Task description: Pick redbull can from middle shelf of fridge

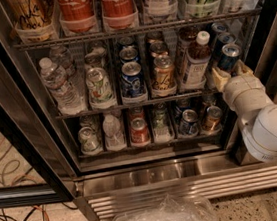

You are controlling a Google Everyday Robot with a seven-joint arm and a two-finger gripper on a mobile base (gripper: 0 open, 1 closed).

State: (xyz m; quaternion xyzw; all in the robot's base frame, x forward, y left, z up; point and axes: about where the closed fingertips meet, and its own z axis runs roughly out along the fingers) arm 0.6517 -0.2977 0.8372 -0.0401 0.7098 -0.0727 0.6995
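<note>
Our hand sits at the 3 o'clock side of the view, at the right end of the middle shelf of the fridge. The redbull can stands upright right at the hand's 12 o'clock, frontmost in its row. We cannot tell whether the hand grips it or is open. Toward the can's 9 o'clock stand a white-capped bottle, a gold-orange can and a wider dark-blue can.

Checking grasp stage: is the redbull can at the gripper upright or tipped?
Upright: the redbull can stands top up at the middle shelf, far right, the gripper at its base.
</note>
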